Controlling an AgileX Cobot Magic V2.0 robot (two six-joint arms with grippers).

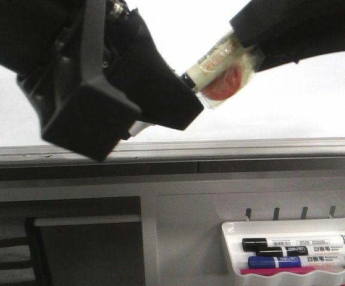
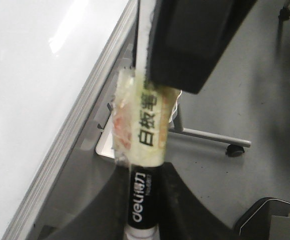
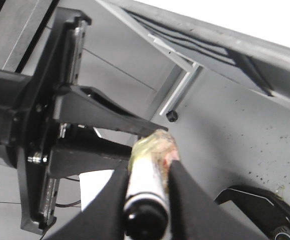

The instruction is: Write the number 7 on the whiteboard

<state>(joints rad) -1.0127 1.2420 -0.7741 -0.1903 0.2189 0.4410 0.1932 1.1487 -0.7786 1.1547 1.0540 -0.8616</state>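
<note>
A whiteboard marker [image 1: 220, 68] with a white barrel, yellowish tape wrap and black label band is held in the air between both grippers, in front of the whiteboard [image 1: 291, 113]. My left gripper [image 1: 187, 95] is shut on the black label band [image 2: 140, 200]. My right gripper [image 1: 246, 47] is shut on the barrel [image 3: 147, 172]. In the left wrist view the taped barrel [image 2: 145, 125] runs from my left jaws up into the right gripper [image 2: 185, 45]. The whiteboard [image 2: 29, 75] is glossy and blank where it shows. No number 7 is in view.
The board's grey lower rail [image 1: 232, 146] runs across below the grippers. A small white marker tray [image 1: 230, 238] at the lower right holds a black marker [image 1: 291, 243], a blue marker [image 1: 297, 261] and a pink one. A grey floor and a wheeled stand leg [image 2: 235, 149] lie below.
</note>
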